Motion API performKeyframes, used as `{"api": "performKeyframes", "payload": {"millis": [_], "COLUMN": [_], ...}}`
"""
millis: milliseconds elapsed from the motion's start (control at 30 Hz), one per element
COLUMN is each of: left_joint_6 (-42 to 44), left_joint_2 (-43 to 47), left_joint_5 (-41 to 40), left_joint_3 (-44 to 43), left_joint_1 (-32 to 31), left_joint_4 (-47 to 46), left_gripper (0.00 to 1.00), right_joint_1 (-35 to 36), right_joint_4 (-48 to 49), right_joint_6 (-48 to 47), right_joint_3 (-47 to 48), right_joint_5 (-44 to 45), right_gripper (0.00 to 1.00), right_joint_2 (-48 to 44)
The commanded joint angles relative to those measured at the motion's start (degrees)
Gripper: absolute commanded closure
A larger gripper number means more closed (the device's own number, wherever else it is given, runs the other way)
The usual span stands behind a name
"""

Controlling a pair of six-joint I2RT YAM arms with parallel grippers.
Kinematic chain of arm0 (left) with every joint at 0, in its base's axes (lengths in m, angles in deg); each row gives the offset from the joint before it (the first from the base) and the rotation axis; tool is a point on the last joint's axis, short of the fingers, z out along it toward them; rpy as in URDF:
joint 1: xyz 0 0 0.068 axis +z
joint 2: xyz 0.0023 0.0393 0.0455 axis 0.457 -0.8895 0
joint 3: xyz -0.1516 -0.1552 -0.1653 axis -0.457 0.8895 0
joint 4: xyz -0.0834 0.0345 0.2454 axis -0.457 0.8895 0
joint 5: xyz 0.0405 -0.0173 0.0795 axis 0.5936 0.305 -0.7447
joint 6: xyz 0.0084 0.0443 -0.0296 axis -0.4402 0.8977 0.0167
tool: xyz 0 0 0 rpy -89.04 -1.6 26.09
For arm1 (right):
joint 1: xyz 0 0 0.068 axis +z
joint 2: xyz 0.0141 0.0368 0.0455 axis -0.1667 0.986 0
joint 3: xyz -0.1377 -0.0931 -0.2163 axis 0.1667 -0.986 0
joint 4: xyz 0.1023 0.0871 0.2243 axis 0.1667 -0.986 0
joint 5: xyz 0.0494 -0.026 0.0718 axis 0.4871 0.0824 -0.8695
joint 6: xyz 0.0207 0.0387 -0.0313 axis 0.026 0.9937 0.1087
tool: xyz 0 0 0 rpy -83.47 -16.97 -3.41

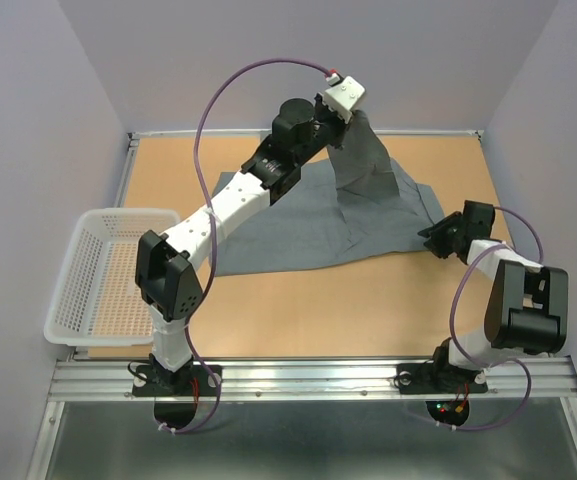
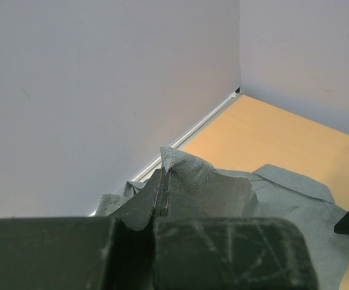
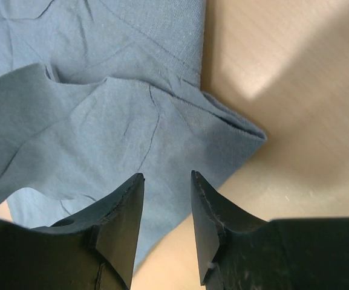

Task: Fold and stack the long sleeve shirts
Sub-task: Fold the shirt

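The grey long sleeve shirt (image 1: 318, 215) lies spread on the wooden table, with one part pulled up into a peak at the back. My left gripper (image 1: 345, 122) is shut on that raised fold and holds it high above the table; the pinched cloth (image 2: 183, 166) sticks up between its fingers. My right gripper (image 1: 434, 237) is open and empty, low at the shirt's right edge. In the right wrist view its fingertips (image 3: 167, 176) hover over a shirt corner (image 3: 222, 130) without touching it.
A white mesh basket (image 1: 108, 275) stands at the table's left edge. Grey walls enclose the back and sides. Bare wood (image 1: 368, 300) shows in front of the shirt and at the back right (image 2: 271, 136).
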Motion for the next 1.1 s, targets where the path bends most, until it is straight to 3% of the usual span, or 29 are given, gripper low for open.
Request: {"api": "performKeyframes", "payload": {"millis": [0,267,367,500,667,900,1067], "left_joint_6": [0.7,1.1,1.7,1.8,1.7,2.1,3.0], "left_joint_2": [4.6,6.3,7.1,7.3,7.0,6.9,7.2], "left_joint_5": [0.3,-0.2,-0.9,-0.7,0.3,0.2,-0.7], "left_joint_3": [0.7,2.5,3.7,4.0,3.7,3.8,4.3], "left_joint_1": [-0.5,-0.7,-0.7,-0.7,-0.9,-1.1,-1.1], "left_joint_4": [-3.5,-3.5,-3.5,-3.5,-3.5,-3.5,-3.6], "left_gripper": [1.00,1.00,1.00,1.00,1.00,1.00,1.00], "right_joint_1": [-0.1,-3.3,-3.4,-3.3,2.2,9.9,10.9], "right_joint_4": [6.0,5.7,0.8,0.1,1.0,12.5,21.0], "right_joint_6": [1.8,2.3,0.0,-1.6,-1.1,4.6,6.5], "right_joint_3": [-0.2,-1.7,0.3,1.9,3.5,-1.1,-7.1], "right_joint_5": [0.4,5.5,7.6,1.2,-4.6,-10.4,-11.8], "right_gripper": [0.59,0.60,0.58,0.57,0.57,0.57,0.57], "right_joint_2": [2.4,4.7,3.8,-0.6,-4.2,-2.5,1.6]}}
